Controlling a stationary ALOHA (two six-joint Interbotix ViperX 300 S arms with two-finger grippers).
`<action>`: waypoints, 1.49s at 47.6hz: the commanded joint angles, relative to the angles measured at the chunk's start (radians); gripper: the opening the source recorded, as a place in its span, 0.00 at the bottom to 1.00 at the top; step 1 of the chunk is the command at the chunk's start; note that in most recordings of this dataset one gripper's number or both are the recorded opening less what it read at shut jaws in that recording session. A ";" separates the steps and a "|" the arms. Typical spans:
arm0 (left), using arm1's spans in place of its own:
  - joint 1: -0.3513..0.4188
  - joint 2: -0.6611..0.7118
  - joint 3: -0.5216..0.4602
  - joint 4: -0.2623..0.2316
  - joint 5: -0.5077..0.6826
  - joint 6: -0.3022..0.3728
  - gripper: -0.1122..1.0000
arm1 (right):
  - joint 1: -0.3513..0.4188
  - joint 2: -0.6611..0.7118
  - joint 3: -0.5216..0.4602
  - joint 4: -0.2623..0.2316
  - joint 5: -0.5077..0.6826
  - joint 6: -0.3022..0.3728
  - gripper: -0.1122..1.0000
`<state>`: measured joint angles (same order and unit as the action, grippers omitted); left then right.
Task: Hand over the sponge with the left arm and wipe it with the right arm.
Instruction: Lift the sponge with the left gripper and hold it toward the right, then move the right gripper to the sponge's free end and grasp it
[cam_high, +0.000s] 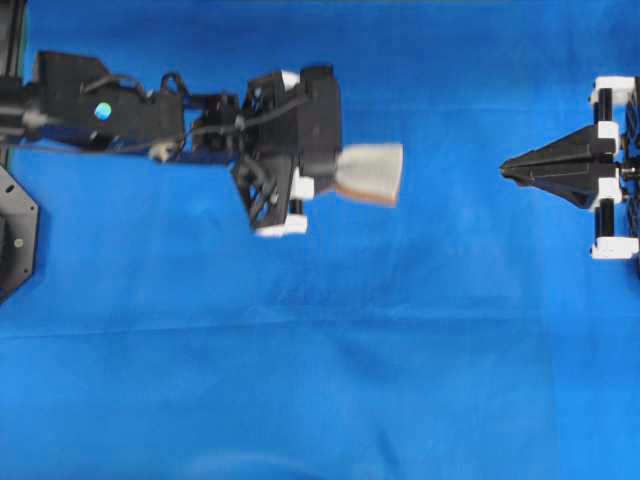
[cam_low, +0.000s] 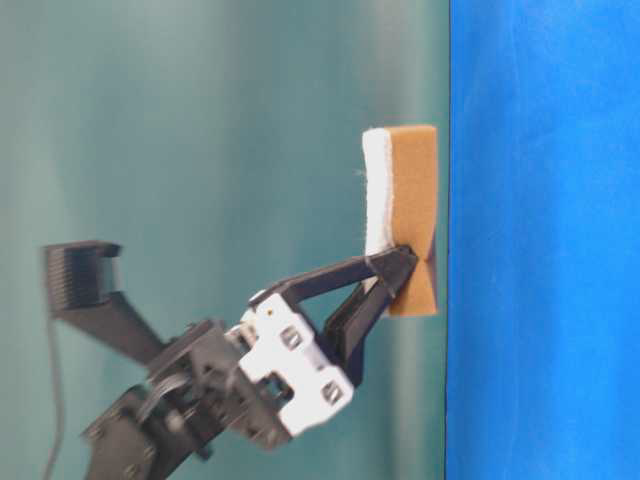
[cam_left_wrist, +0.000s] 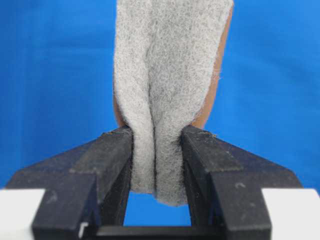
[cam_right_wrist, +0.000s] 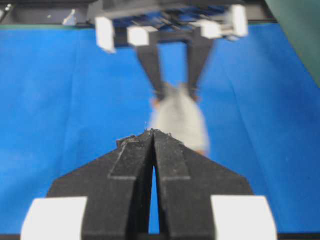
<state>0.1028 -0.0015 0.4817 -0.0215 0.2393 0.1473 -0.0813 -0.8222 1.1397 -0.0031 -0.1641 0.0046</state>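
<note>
One blue cloth (cam_high: 320, 380) covers the whole surface beneath me, with a teal wall (cam_low: 200, 120) behind it. My left gripper (cam_left_wrist: 157, 145) pinches the sponge (cam_left_wrist: 165, 75) at its near end, the rest jutting past my fingertips toward my right gripper (cam_high: 512, 168), which sits well apart with jaws pressed together. The table-level view best shows the sponge's tan layer; my left wrist view shows mostly grey felt.

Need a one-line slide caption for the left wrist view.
Left gripper pinches the grey-topped sponge between its jaws above the blue cloth.
</note>
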 joint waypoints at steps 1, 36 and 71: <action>-0.038 -0.037 -0.011 -0.002 0.009 -0.008 0.32 | -0.002 0.011 -0.034 0.002 -0.005 -0.002 0.10; -0.058 -0.035 -0.011 -0.002 0.012 -0.014 0.32 | 0.023 0.328 -0.253 0.009 0.091 0.029 0.31; -0.054 -0.034 -0.011 -0.002 0.006 -0.003 0.32 | 0.025 0.666 -0.466 0.014 0.213 0.092 0.77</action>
<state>0.0491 -0.0107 0.4817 -0.0215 0.2546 0.1427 -0.0537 -0.1626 0.7056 0.0077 0.0522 0.0951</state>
